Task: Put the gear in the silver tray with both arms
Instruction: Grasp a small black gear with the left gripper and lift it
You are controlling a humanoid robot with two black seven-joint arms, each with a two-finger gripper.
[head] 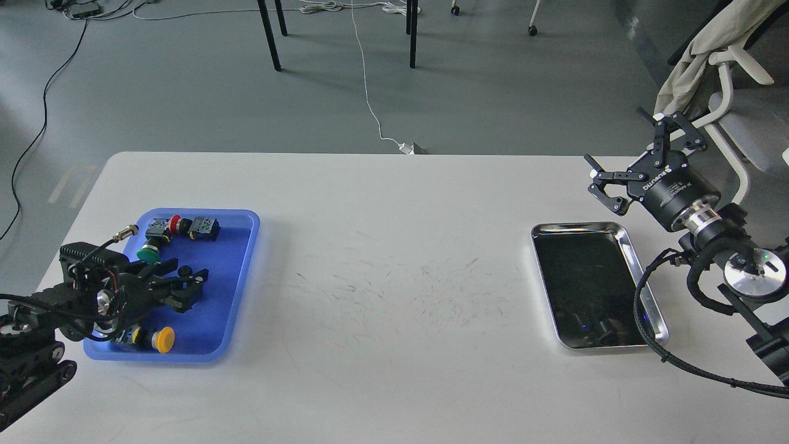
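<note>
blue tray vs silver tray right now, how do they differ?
Material: the blue tray looks like plastic; the silver tray is shiny metal with a dark reflective bottom.
Contents: the blue tray holds a red button, a green button and a yellow button; the silver tray looks empty.
Grippers: the left gripper is over the blue tray; the right gripper, open, is beyond the silver tray.
Both are rectangular, rounded-cornered, flat on the table.

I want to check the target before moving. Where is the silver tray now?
In the head view, the silver tray lies on the right side of the white table, just below the right hand and far from the blue tray.
</note>
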